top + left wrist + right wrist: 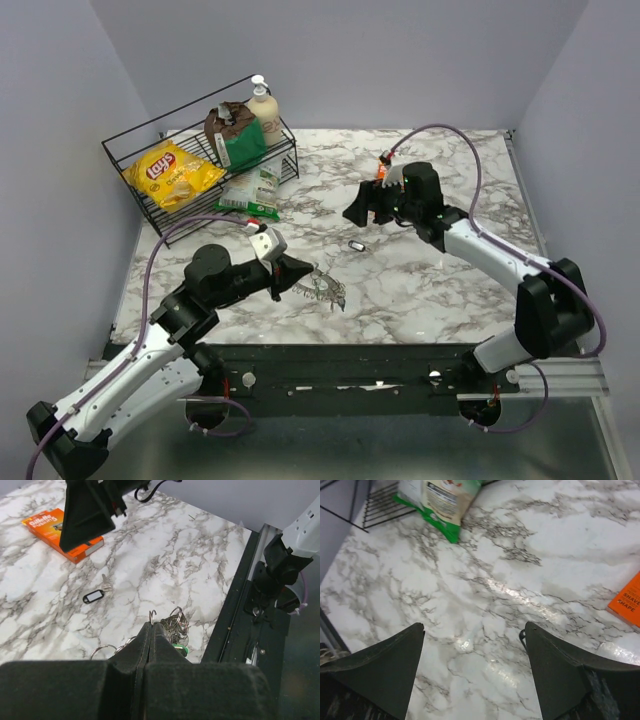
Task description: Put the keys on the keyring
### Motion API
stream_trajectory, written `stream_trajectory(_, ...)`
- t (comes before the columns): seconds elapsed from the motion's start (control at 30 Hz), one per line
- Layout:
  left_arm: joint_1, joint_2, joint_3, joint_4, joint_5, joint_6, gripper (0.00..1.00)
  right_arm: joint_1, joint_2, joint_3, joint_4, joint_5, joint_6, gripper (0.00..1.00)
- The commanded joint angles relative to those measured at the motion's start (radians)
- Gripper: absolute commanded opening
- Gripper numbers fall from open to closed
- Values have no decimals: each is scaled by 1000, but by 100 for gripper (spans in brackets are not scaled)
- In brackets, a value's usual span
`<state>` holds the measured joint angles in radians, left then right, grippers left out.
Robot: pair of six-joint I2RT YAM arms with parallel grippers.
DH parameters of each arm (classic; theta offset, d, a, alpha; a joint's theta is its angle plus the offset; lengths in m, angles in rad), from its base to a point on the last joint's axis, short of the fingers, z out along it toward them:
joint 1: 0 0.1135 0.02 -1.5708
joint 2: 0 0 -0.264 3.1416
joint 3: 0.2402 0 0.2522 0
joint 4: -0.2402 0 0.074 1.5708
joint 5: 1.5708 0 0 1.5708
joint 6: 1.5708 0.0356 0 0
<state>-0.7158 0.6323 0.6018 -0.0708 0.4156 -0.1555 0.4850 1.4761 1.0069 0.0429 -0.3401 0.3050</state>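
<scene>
A black wire basket (170, 118) is seen at the far left of the marble table (420, 290). A yellow chips bag (172, 172), a brown bag (225, 122), a green packet (240, 148) and a pump bottle (263, 105) are held in it. A green-and-white pouch (252, 190) is laid on the basket's lower shelf, sticking out over its near edge. The keyring (322, 288) is found near the front of the table, left of centre, right at the tip of the left gripper (303, 272). In the left wrist view that gripper's fingers (140, 650) are pressed together, and a loop of the keyring is pinched at their tips. The rest of the rings are fanned out just past and below them. A green key head (181, 650) is glimpsed among the rings, close against the finger's right side. The right gripper (362, 208) is held farther back over the table with its fingers (395, 655) spread wide and nothing between them, well apart from the keyring. A small black tag (357, 244) is laid on the marble between the two grippers. An orange box (55, 527) is seen on the table under the right gripper.
</scene>
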Motion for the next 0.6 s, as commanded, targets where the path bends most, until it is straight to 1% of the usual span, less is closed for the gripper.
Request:
stream_trajectory(0.0,-2,-20,81,-115,-77,79,0,3,108,102,-245,115,-122,84)
stream_trajectory(0.1,1,-6,92,-147,-72,94,0,10,203,168,-357,162,-191,77)
stream_trajectory(0.17,3,3,95,-155,-67,99,0,20,251,197,-415,223,-208,77)
stream_trajectory(0.3,12,23,104,-152,-47,108,0,62,283,199,-446,269,-250,75)
stream_trajectory(0.47,24,33,95,-135,-11,109,0,110,332,219,-480,335,-259,74)
stream_trajectory(0.5,24,36,93,-133,-3,108,0,113,345,225,-491,335,-262,72)
stream_trajectory(0.57,30,37,93,-133,8,106,0,115,383,248,-506,383,-259,68)
